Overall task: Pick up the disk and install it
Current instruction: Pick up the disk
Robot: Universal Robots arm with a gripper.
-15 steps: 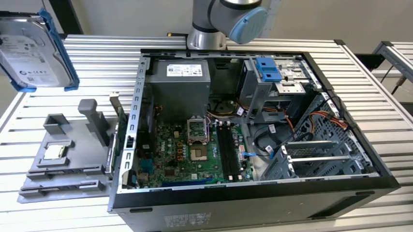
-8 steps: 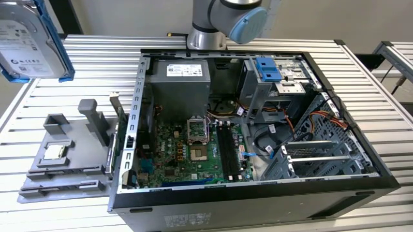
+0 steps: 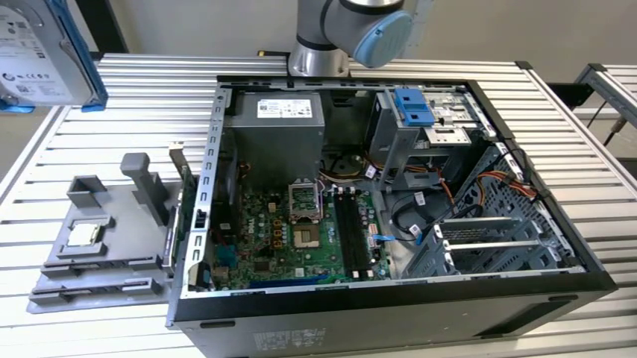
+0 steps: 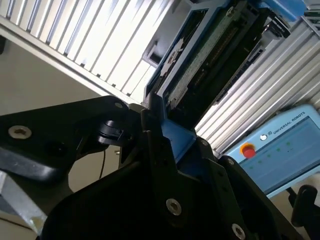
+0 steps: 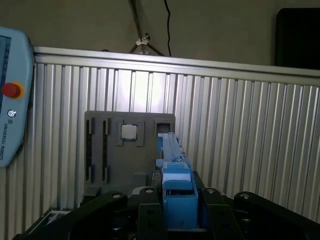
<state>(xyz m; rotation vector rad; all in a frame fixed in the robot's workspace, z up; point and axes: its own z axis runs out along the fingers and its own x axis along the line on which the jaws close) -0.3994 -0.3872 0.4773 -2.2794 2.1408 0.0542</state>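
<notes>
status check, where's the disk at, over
End effector shut on the disk, by its blue rail. Disk held off the table, exterior view's upper left, outside the open computer case. Nothing seen blocking the case opening.

1. 1 disk point(image 3: 32, 48), silver with a blue rail frame, is hanging in the air at the exterior view's upper left.
2. 1 gripper point(image 5: 177, 200) is clamping that disk's blue rail in both wrist views.
3. 1 open computer case point(image 3: 398, 324) is lying on 1 slatted aluminium table point(image 3: 119, 97).
4. 1 grey power-supply box point(image 3: 277, 134) is sitting inside the case.
5. 1 blue plastic latch point(image 3: 411, 107) is lying flat on top of the case's drive bay.
6. 1 grey holder tray point(image 3: 110, 277) is lying just beside the case, on the exterior view's left.
7. 1 small square processor chip point(image 3: 85, 233) is resting on that tray.
8. 1 teach pendant point(image 5: 12, 110) is showing 1 red button point(image 5: 11, 90) in both wrist views.
</notes>
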